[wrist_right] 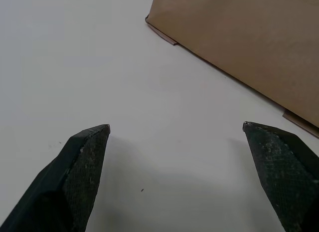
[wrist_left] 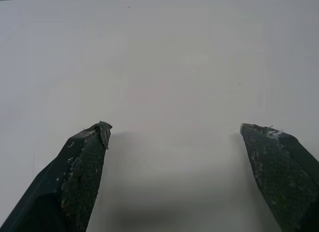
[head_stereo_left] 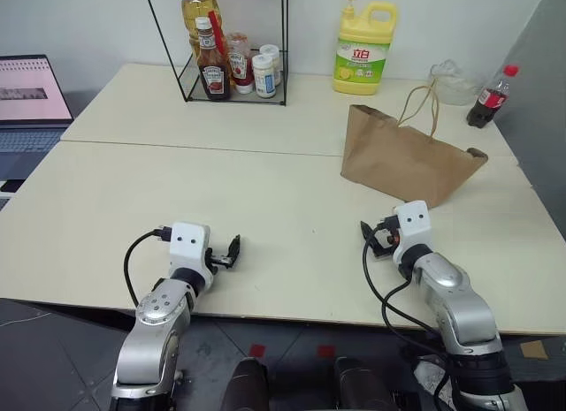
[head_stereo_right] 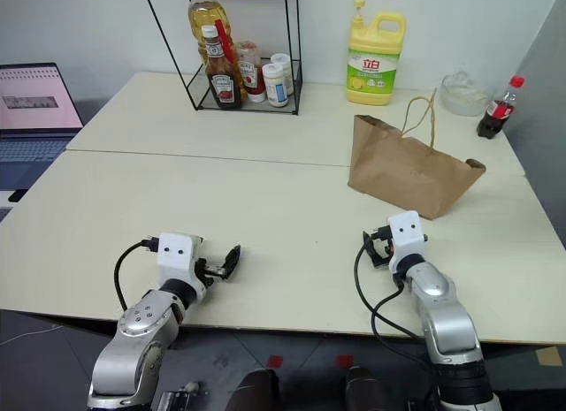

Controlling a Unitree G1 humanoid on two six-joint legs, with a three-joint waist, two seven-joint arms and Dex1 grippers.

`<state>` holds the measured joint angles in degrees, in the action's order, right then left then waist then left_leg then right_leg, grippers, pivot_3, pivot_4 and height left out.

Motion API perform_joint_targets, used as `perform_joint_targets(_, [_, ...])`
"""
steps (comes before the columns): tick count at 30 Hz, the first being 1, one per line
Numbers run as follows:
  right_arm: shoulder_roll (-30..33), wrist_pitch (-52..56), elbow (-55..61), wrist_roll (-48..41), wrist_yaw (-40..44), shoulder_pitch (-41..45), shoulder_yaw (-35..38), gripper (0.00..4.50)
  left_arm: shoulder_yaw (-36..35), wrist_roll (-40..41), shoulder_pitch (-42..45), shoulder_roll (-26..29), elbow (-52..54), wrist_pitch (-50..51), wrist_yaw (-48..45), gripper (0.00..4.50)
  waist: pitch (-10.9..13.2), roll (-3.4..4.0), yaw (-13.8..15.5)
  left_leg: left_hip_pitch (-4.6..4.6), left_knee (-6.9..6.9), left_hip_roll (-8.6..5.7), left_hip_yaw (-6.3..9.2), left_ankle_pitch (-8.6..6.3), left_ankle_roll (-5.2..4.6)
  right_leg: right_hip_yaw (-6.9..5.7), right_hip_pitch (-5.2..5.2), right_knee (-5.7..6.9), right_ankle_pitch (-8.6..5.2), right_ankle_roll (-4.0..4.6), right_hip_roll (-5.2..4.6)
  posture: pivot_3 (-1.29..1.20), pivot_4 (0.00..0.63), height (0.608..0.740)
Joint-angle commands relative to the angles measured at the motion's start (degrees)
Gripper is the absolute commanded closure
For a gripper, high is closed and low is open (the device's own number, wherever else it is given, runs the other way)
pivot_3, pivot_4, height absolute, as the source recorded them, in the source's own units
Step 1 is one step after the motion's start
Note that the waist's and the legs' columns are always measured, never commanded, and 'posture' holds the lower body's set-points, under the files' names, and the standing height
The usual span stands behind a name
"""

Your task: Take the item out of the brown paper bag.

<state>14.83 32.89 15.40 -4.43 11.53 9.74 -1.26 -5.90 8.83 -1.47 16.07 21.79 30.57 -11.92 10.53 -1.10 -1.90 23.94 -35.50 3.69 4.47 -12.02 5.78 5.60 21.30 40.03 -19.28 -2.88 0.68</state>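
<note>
I have my left pincer [wrist_left: 172, 134] spread wide with nothing between its two dark fingers [wrist_left: 82, 167], low over bare pale desk [head_stereo_left: 265, 208] near the front edge on my left side. My right pincer [wrist_right: 174, 134] is just as wide open and empty, also low over the desk near the front edge, on my right. Through the right wrist camera I see the creased side of the brown paper bag [wrist_right: 239, 42] just ahead of that pincer, apart from its fingertips, with a strip of bare desk between. From the head cameras the bag [head_stereo_left: 407, 155] sits on the right half of the desk, leaning over to one side, its twine handle [head_stereo_left: 424, 106] looping up above the top edge. I cannot see inside it, so I cannot tell where the orange soda bottle is. Behind the bag, against the wall, stands a yellow detergent jug [head_stereo_left: 364, 50], and to the right of that a clear glass dish [head_stereo_left: 453, 82] and a dark cola bottle [head_stereo_left: 492, 97] with a red cap, near the far right corner. Further left at the back is a black wire rack [head_stereo_left: 234, 49] holding sauce bottles and jars. An open laptop [head_stereo_left: 31, 97] shows at the far left, beside the desk.
</note>
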Motion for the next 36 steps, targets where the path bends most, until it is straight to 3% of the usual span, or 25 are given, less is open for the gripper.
perform_joint_targets(1, [0.4, -0.7, 3.0, 0.3, -0.3, -0.4, 1.1, 0.00, 0.4, -0.5, 0.7, 0.3, 0.5, -0.8, -0.2, 0.06, 0.0, 0.00, 0.0, 0.00, 0.00, 0.00, 0.00, 0.00, 0.00, 0.00, 0.00, 0.00, 0.00, 0.00, 0.00, 0.00, 0.150, 0.740])
perform_joint_targets(16, [1.2, -1.0, 5.7, 1.3, -1.2, -0.2, 2.6, 0.00, 1.8, 1.2, 5.3, 0.7, -1.9, -1.1, -3.8, 0.06, 0.0, 0.00, 0.0, 0.00, 0.00, 0.00, 0.00, 0.00, 0.00, -0.01, 0.00, 0.00, 0.00, 0.00, 0.00, 0.00, 0.150, 0.740])
perform_joint_targets(26, [7.4, 0.7, 7.8, -0.9, 2.2, 5.8, 8.4, 0.00, 2.9, 9.7, 20.3, 10.3, -4.7, 2.3, -21.3, 0.06, 0.0, 0.00, 0.0, 0.01, -0.01, -0.01, 0.00, 0.00, 0.00, -0.03, -0.01, 0.00, 0.00, 0.00, 0.00, 0.00, 0.150, 0.740])
perform_joint_targets(30, [10.8, 3.4, 5.3, -3.9, 4.2, 13.4, 11.9, 0.00, 5.8, 14.6, 30.4, 15.9, -6.5, 4.9, -33.5, 0.06, 0.1, 0.01, 0.0, 0.04, -0.01, -0.01, -0.01, 0.01, 0.00, -0.03, 0.02, 0.02, 0.00, 0.00, 0.01, 0.00, 0.150, 0.740])
perform_joint_targets(36, [13.9, 5.8, -6.2, -7.9, 8.5, 25.9, 13.7, 0.00, 7.4, 17.9, 40.1, 19.2, -12.1, 5.8, -43.0, 0.06, 0.1, 0.02, -0.3, 0.01, 0.02, -0.01, -0.01, 0.01, -0.01, -0.03, 0.02, -0.01, 0.01, 0.00, 0.02, 0.00, 0.150, 0.740])
